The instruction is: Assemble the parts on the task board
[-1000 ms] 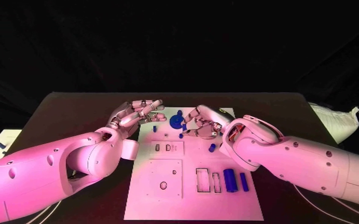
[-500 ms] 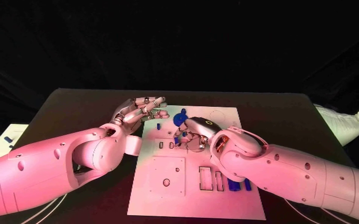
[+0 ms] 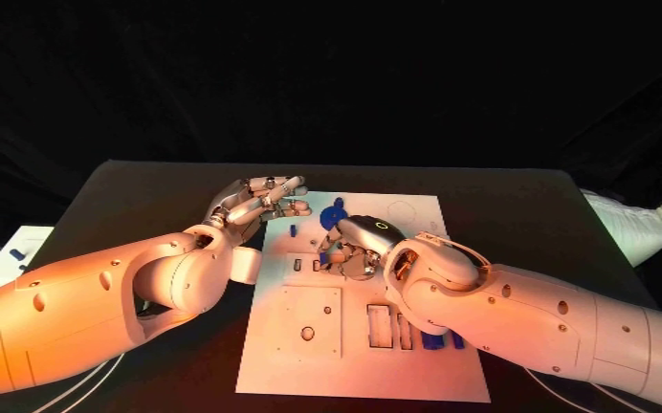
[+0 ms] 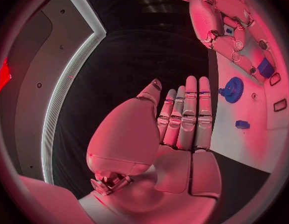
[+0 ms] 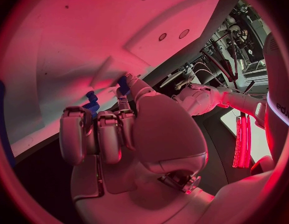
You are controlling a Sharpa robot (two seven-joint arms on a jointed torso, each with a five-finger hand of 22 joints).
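A small blue part (image 5: pixel 122 83) sits pinched at the fingertips of the right hand (image 3: pixel 362 244), low over the middle of the white task board (image 3: pixel 455 375), just above a row of small slots. The right wrist view shows a blue gear behind the fingers; it is not held but lies on the board. This gear (image 3: pixel 333 214) stands on the board just beyond the right hand, toward the board's far edge, and a short blue block (image 4: pixel 242 124) lies on the board near it. Two blue cylinders (image 3: pixel 439 340) rest on the board's near half, partly hidden under the right forearm, beside tall rectangular slots (image 3: pixel 378 325).

The left hand (image 3: pixel 253 205) hovers at the board's far left corner, fingers straight and lying side by side, holding nothing.

The parts look like stiff, light plastic: easy to lift, but smooth enough to twist or slip in a fingertip pinch. Short pieces are best taken across their flat sides, the gear by its rim or hub. The board lies flat on the black surface (image 3: pixel 152 193) and, being thin, may slide if a part is pressed in off-centre.
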